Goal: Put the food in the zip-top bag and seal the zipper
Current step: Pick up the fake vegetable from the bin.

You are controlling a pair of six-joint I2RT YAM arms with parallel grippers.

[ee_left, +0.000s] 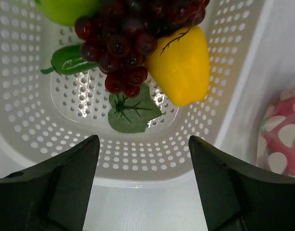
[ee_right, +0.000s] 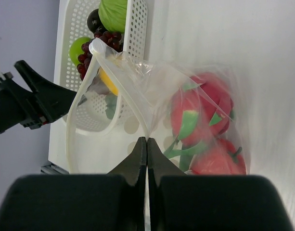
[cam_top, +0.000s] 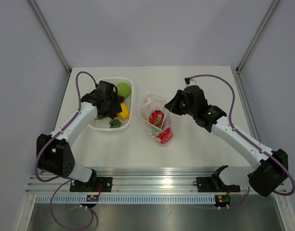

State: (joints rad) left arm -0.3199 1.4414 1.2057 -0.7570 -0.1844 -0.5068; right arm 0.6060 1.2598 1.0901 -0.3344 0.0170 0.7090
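Right fingers (ee_right: 136, 161) tight on zip-top bag (ee_right: 137, 82)

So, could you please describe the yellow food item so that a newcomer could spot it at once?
Find the white basket left of the bag. The yellow piece lies by its right wall, next to the grapes. It is the only yellow thing there, smooth and plump.

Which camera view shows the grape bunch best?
The left wrist view: the grape bunch lies close in the basket. From above, the left arm partly hides it; the right wrist view shows few grapes behind the bag.
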